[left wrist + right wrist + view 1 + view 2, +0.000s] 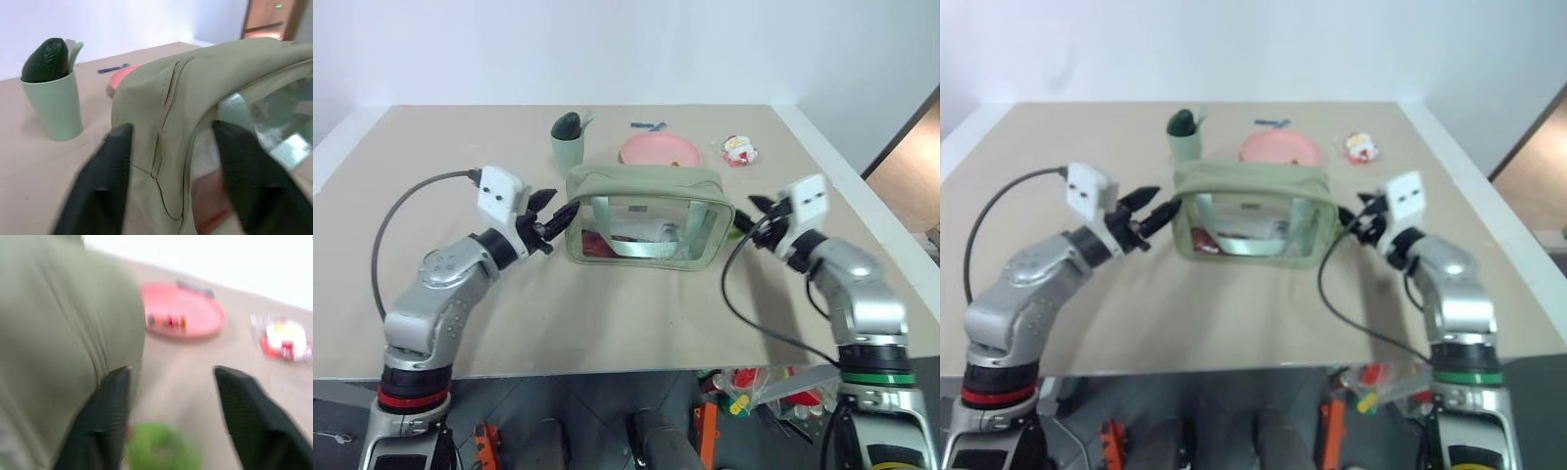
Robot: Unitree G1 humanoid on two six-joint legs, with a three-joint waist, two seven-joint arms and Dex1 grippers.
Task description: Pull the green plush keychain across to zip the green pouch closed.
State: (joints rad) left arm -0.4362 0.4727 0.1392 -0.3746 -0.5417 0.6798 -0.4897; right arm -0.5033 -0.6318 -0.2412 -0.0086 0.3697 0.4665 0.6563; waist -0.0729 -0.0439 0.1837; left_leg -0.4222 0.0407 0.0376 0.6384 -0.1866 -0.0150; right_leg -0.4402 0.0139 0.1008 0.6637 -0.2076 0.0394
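Both grippers are spread and grasp nothing: left gripper (551, 221) at one end of the green pouch (644, 182), right gripper (751, 217) at the other, green plush keychain (159, 446) just below its fingers.

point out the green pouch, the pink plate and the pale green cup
green pouch (641, 180): left eye view, top fabric panel
pink plate (658, 150): left eye view, plate's middle
pale green cup (53, 105): left wrist view, cup's side wall

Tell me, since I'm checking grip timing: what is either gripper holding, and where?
Nothing: left gripper and right gripper are open beside the sage-green fabric pouch.
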